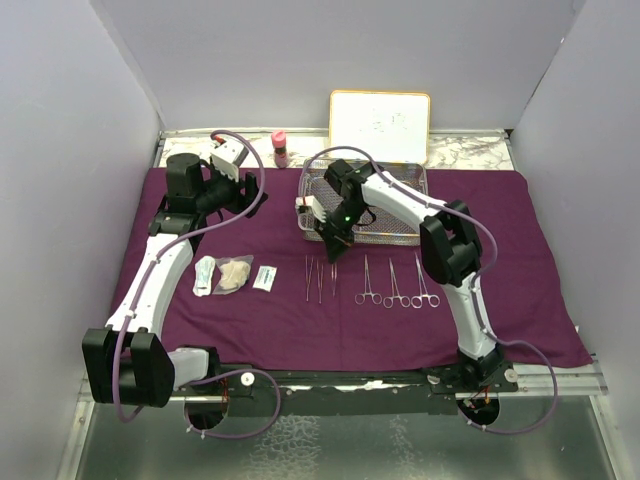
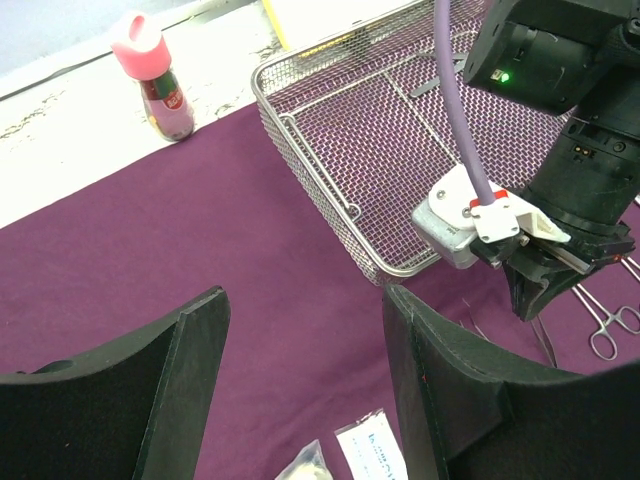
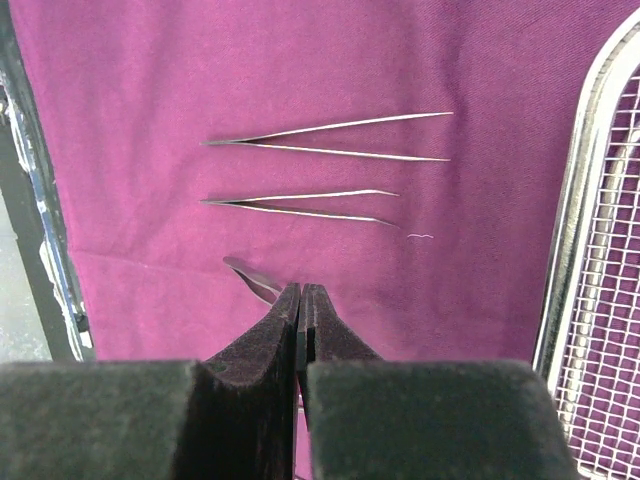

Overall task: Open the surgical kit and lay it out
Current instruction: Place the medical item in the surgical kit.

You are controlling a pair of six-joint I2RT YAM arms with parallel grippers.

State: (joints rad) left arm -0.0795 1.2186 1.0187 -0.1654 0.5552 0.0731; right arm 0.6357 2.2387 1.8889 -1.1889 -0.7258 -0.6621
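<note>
The dark purple cloth wrap (image 1: pixel 500 300) lies spread flat on the table. The silver wire-mesh tray (image 1: pixel 410 240) stands on it at the back centre; its rim also shows in the left wrist view (image 2: pixel 300 180). Two slim tweezers (image 3: pixel 330 140) lie side by side on the cloth. Three ring-handled clamps (image 1: pixel 395 285) lie to their right. Gauze (image 1: pixel 235 273) and small white packets (image 1: pixel 265 277) lie to the left. My right gripper (image 3: pixel 301 290) is shut on a thin steel forceps (image 3: pixel 250 280), low over the cloth beside the tweezers. My left gripper (image 2: pixel 305 330) is open and empty above the cloth, left of the tray.
A pink-capped bottle (image 1: pixel 280 148) and a framed whiteboard (image 1: pixel 380 122) stand on the marble strip behind the cloth. Grey walls close in the left, right and back. The right arm (image 1: pixel 440 230) reaches across the tray's front.
</note>
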